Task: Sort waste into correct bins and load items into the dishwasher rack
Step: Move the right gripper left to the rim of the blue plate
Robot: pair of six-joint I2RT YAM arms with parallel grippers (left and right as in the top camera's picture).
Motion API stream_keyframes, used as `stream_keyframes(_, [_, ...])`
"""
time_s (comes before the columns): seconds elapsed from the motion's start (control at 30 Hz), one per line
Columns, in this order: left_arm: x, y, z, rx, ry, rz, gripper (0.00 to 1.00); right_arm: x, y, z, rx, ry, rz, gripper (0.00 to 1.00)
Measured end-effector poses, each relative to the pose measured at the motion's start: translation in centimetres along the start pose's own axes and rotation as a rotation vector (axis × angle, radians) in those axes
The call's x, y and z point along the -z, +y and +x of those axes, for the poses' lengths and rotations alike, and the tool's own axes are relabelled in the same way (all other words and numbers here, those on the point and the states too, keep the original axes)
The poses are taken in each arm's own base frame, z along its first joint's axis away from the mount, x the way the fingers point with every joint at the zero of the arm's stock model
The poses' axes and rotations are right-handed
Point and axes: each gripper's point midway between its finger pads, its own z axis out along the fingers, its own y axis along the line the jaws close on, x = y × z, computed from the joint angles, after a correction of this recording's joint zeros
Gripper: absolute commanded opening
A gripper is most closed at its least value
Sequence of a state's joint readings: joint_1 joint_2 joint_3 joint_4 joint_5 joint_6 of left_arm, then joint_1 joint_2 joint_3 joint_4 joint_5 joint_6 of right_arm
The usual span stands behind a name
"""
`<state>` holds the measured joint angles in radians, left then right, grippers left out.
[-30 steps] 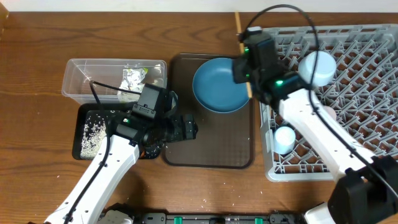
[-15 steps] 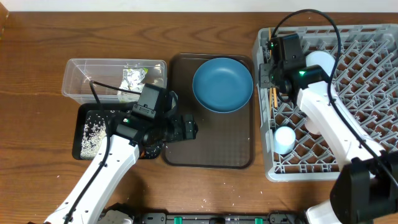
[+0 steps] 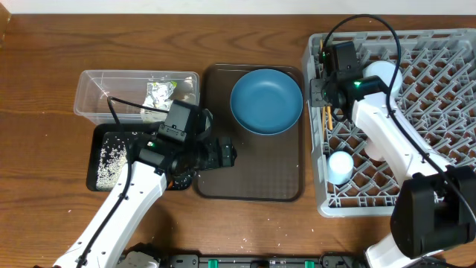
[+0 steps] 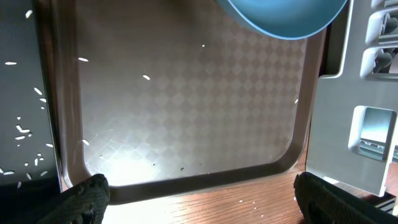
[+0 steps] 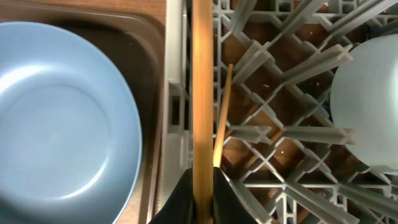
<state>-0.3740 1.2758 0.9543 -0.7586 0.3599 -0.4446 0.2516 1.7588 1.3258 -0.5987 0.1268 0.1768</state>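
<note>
- Right pincer [image 5: 202, 198] pinches a wooden chopstick [image 5: 202, 93] along the dishwasher rack's [image 5: 273, 134] left edge, lined up with the lattice, probably to lie flat beside the second chopstick [image 5: 222, 112].
- Left pincer [image 4: 208, 199] is spread wide over the serving tray's [image 4: 186, 124] near edge, keeping clear of the blue plate [image 3: 265, 100].

Tabletop [image 3: 44, 171]: varnished wood grain. Rack [image 3: 439, 67]: matt grey plastic. Plate [image 3: 265, 100]: smooth, glossy blue. Serving tray [image 4: 186, 124]: brown, diamond-textured, slight sheen. Tub [image 3: 134, 73]: clear plastic. Chopsticks [image 5: 201, 93]: bare smooth wood.
</note>
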Motion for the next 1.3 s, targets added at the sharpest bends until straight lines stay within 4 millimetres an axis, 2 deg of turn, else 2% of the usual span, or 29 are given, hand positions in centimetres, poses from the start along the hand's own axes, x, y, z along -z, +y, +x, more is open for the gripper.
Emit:
stream_keyframes(0.07, [0.0,0.0,0.0,0.0,0.0,0.0,0.97,0.0,-0.2,0.0,-0.006,0.0,0.003,0.24])
stream_keyframes(0.13, [0.0,0.0,0.0,0.0,0.0,0.0,0.97,0.0,-0.3,-0.1,-0.002,0.0,0.005,0.27])
stream_keyframes(0.63, [0.0,0.0,0.0,0.0,0.0,0.0,0.97,0.0,0.1,-0.2,-0.002,-0.004,-0.02,0.25])
stream_keyframes(0.77, [0.0,0.0,0.0,0.0,0.0,0.0,0.97,1.1,2.4,-1.2,-0.001,-0.044,-0.148,0.26])
stream_keyframes(0.93, [0.0,0.0,0.0,0.0,0.0,0.0,0.97,4.5,7.1,-2.9,0.029,-0.128,-0.346,0.31])
stream_keyframes(1.1, [0.0,0.0,0.0,0.0,0.0,0.0,0.97,6.1,12.3,-1.7,0.097,-0.12,-0.473,0.39])
stream_keyframes(1.3, [0.0,0.0,0.0,0.0,0.0,0.0,0.97,6.2,16.7,0.2,0.175,-0.092,-0.537,0.41])
